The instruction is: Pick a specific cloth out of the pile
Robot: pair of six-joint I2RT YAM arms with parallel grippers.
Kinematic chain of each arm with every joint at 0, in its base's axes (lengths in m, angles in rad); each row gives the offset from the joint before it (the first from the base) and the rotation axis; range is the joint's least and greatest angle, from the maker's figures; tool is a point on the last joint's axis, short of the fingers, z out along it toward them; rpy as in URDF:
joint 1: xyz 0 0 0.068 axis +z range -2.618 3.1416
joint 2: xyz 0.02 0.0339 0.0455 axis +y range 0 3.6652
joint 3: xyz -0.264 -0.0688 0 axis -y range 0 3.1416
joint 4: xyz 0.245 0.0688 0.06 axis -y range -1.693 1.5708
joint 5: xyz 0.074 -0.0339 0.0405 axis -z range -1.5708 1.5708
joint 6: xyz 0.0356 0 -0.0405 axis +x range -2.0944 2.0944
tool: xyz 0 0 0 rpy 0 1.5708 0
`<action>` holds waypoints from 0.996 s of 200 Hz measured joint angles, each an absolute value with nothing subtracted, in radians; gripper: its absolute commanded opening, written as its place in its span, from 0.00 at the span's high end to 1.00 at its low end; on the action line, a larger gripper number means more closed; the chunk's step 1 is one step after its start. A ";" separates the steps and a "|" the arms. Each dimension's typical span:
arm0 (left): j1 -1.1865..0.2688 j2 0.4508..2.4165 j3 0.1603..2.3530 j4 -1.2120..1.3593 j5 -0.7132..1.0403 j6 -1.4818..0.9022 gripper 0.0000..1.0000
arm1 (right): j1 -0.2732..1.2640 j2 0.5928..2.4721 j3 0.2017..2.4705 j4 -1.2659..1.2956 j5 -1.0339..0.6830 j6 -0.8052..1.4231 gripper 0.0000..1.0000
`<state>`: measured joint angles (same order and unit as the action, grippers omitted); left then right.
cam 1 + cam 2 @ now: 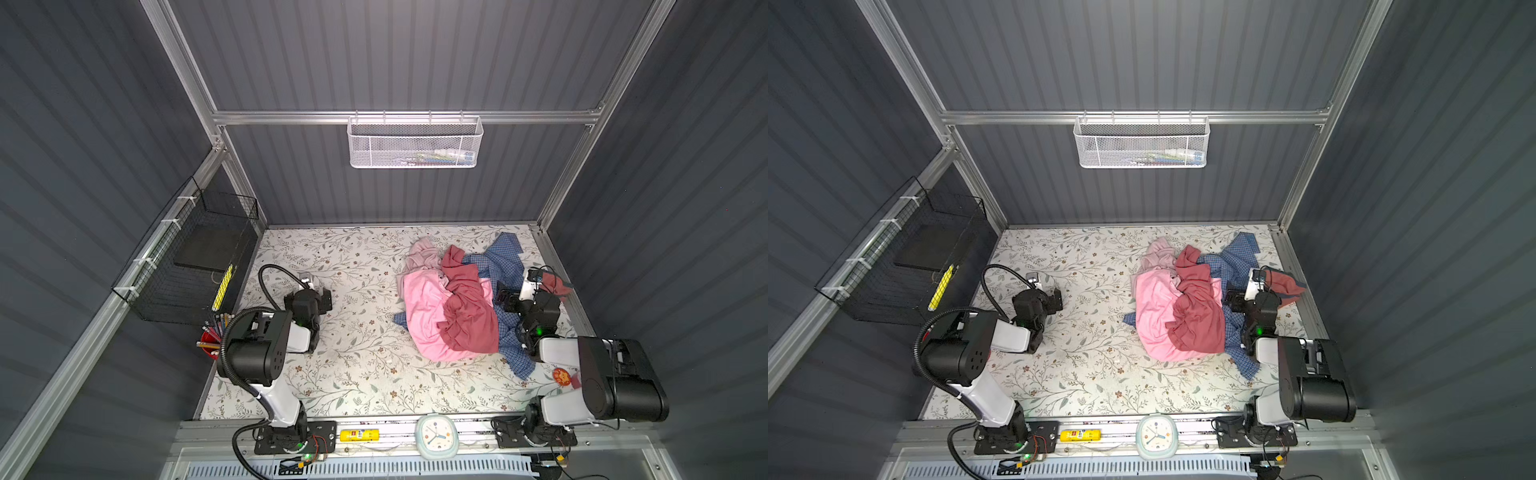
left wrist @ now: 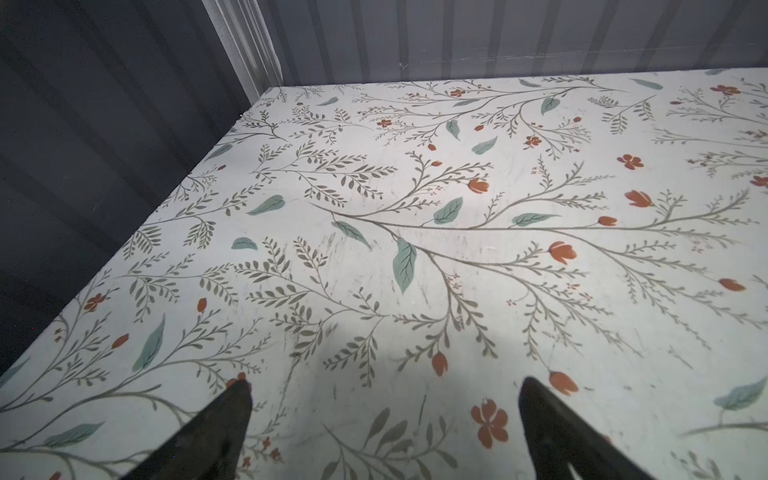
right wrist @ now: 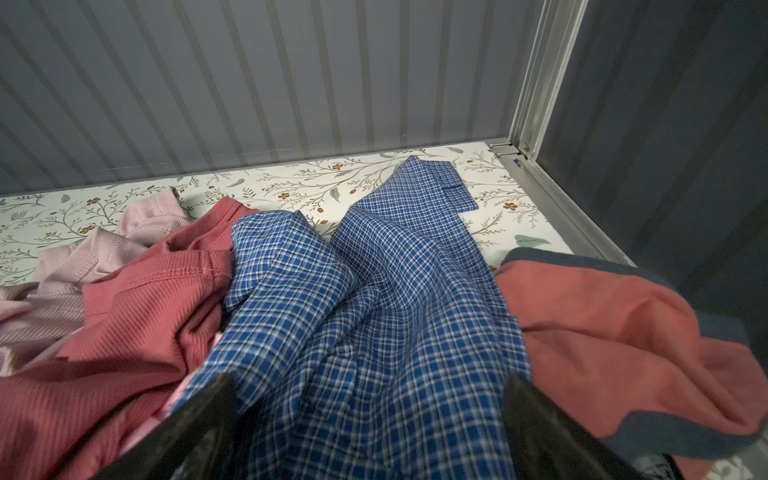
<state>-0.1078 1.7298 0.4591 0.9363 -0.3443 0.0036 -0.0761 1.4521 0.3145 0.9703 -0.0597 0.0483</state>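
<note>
1. One cloth (image 1: 419,255) (image 1: 1156,254) (image 3: 137,226): pale dusty pink, finely ribbed, crumpled, smaller than the bright pink piece beside it.
2. Lying at the far-left fringe of the pile (image 1: 457,307), close to the far edge of the tabletop (image 1: 353,374) and right of its middle; near end tucked under bright pink and dark red fabric.
3. One pile, five garments counted:
   - the cloth;
   - one bright pink cloth (image 1: 422,320);
   - one dark red cloth (image 1: 469,316) draped over that;
   - one blue-checked shirt (image 1: 505,259);
   - one salmon cloth (image 1: 555,284) with dark trim, by the right edge.
4. Two sets of jaws. Right jaws spread wide, low over the blue-checked shirt, checked fabric showing between the fingers (image 3: 199,428); contact impossible to tell.
5. Left jaws spread wide as well, fingers (image 2: 216,432) over bare floral tabletop toward the left edge, well apart from the pile.
6. Beyond: one white mesh basket (image 1: 415,141) on the far wall, one black wire basket (image 1: 195,266) at the left, one clock (image 1: 436,432) at the near edge.
</note>
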 measured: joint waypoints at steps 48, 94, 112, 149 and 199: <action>-0.108 1.730 0.459 0.937 -0.344 0.004 0.00 | -0.076 1.452 0.315 0.970 -0.060 0.048 0.01; -0.108 1.730 0.459 0.936 -0.343 0.004 0.00 | -0.076 1.452 0.315 0.970 -0.060 0.048 0.01; -0.108 1.730 0.459 0.936 -0.340 0.004 0.00 | -0.079 1.452 0.315 0.970 -0.062 0.049 0.01; -0.108 1.730 0.459 0.936 -0.340 0.004 0.00 | -0.089 1.452 0.315 0.970 -0.073 0.052 0.01; -0.108 1.698 0.471 0.855 -0.336 0.004 0.00 | -0.121 1.419 0.324 0.905 -0.105 0.079 0.01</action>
